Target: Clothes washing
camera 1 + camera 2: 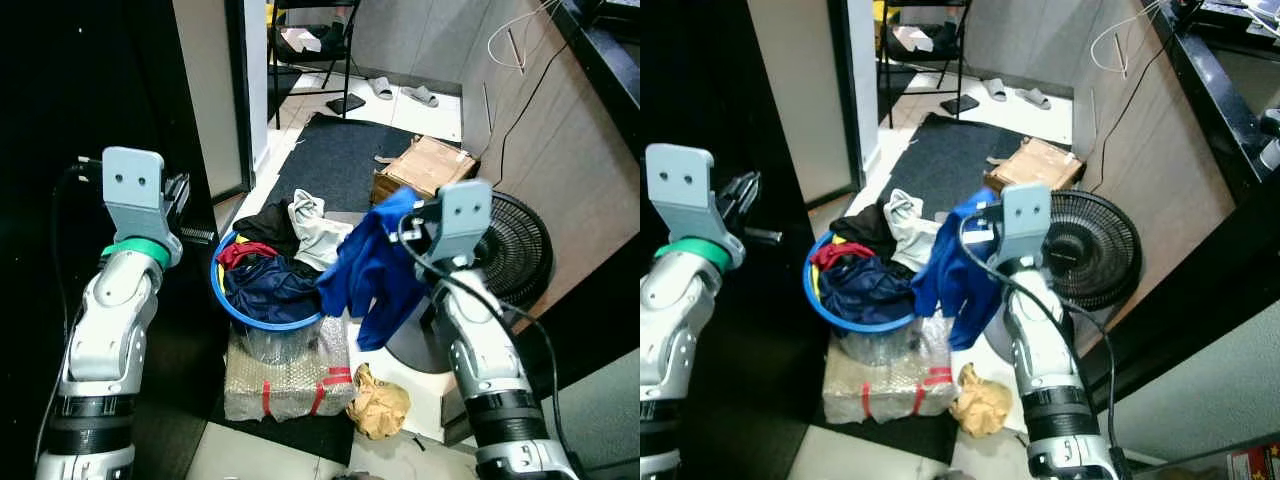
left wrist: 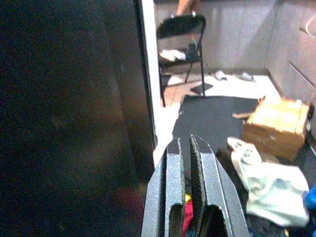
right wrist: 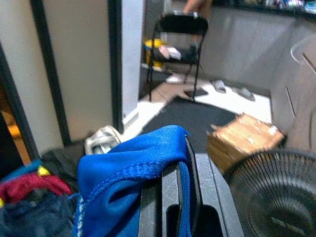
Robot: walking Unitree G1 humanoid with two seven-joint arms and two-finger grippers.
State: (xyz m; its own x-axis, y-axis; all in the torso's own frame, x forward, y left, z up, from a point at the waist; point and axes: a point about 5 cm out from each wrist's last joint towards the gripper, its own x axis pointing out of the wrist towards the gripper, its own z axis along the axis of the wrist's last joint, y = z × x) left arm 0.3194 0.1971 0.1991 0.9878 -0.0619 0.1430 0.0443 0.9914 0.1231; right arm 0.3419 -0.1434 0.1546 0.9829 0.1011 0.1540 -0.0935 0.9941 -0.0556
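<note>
Right hand (image 1: 412, 222): it is clamping a fold of the blue garment (image 1: 372, 268) between its two black fingers; in the right wrist view the cloth is draping over and around those fingers (image 3: 170, 192).

Blue garment: it is hanging from the right hand, its long axis running downward, with the loose tail dangling just beside the rim of the blue basket (image 1: 262, 318), on the robot's right of it, and partly over the floor.

Basket: it is sitting on a bubble-wrapped bundle (image 1: 288, 375) between the two arms, holding a dark navy piece (image 1: 268, 284), a red piece (image 1: 243, 252), a black piece (image 1: 270, 222) and a pale grey-white piece (image 1: 315, 232).

Left hand (image 1: 186, 205): it is hovering on the robot's left of the basket, near a dark doorway; its fingers (image 2: 175, 170) are standing close together with only a thin gap, and nothing is between them.

Key relation: the garment is already lifted clear of the heap, on the robot's right of it, so the right arm is the one carrying the load; the rest of the laundry is lying between the hands, roughly as near to the left one.

Judged step: one piece is being pulled out of the basket; where the washer stands I cannot tell.

Nearby: a black fan (image 1: 518, 245) is standing close behind the right arm, and a cardboard box (image 1: 425, 166) is lying on the dark mat beyond it.

Risk: the trailing tail could be snagging on the basket rim or brushing the fan.
</note>
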